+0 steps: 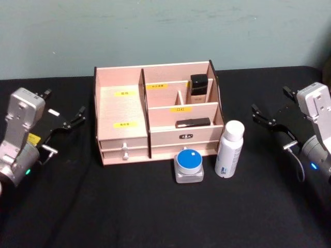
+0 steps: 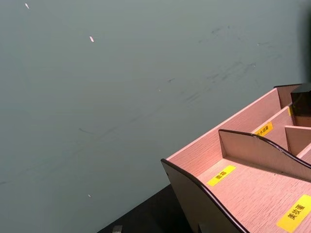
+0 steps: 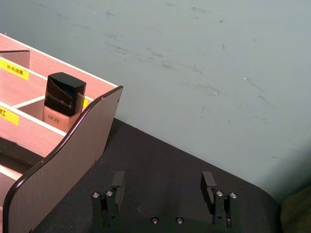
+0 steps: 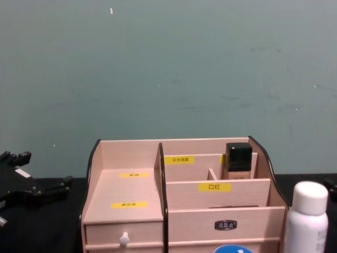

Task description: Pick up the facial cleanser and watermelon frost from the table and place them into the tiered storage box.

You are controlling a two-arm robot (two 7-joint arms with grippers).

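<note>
Head view puts the facial cleanser [image 1: 229,149] upright on the black tabletop [image 1: 155,212], just in front of the tiered storage box [image 1: 121,111] at its right end. The watermelon frost [image 1: 189,164] sits just left of it. The 2 arms flank the box, left end effector [image 1: 66,102] and right end effector [image 1: 270,99] both released, fingers spread.

We read "口红" on the yellow label [image 4: 214,186] across the box's [image 4: 126,153] middle divider. Behind it, the back label [image 4: 179,159] starts "补水", and the rest we can't make out. The beige bottle [image 3: 59,104] carries "VEZE" low on its front. The left labels [image 4: 134,174], the drawer's dark plate [image 4: 225,225] and the cleanser's [image 1: 229,150] print are too small for us to read.
</note>
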